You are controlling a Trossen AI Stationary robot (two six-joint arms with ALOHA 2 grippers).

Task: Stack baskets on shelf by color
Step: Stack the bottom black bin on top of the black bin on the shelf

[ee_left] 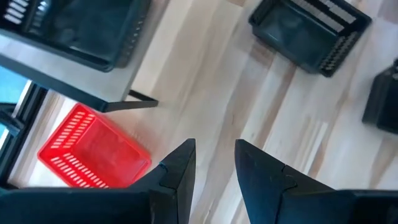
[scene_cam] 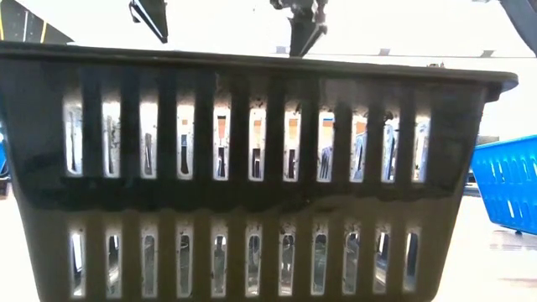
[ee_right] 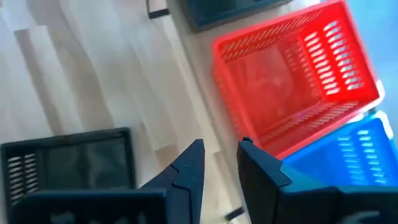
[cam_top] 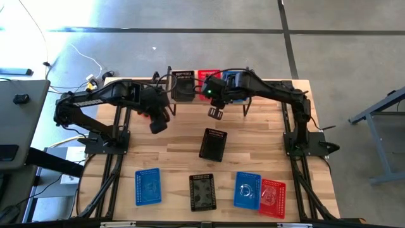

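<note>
The shelf [cam_top: 253,99] stands at the table's far middle. On it sit a black basket [cam_top: 183,85], a red basket [cam_top: 206,78] and a blue basket [ee_right: 348,162]. Another black basket [cam_top: 212,144] lies on the table's middle, and a red basket [ee_left: 93,152] rests on the table by the shelf's left leg. My left gripper [cam_top: 158,124] hovers open in front of the shelf's left end, nothing between its fingers [ee_left: 180,171]. My right gripper [cam_top: 216,113] hangs open just in front of the shelf's red basket [ee_right: 292,81], holding nothing.
Along the near edge lie a blue basket [cam_top: 147,186], a black basket [cam_top: 202,192], a second blue one [cam_top: 247,189] and a red one [cam_top: 273,197]. The near black basket [scene_cam: 252,168] fills the low view. Bare wood lies between the middle basket and the shelf.
</note>
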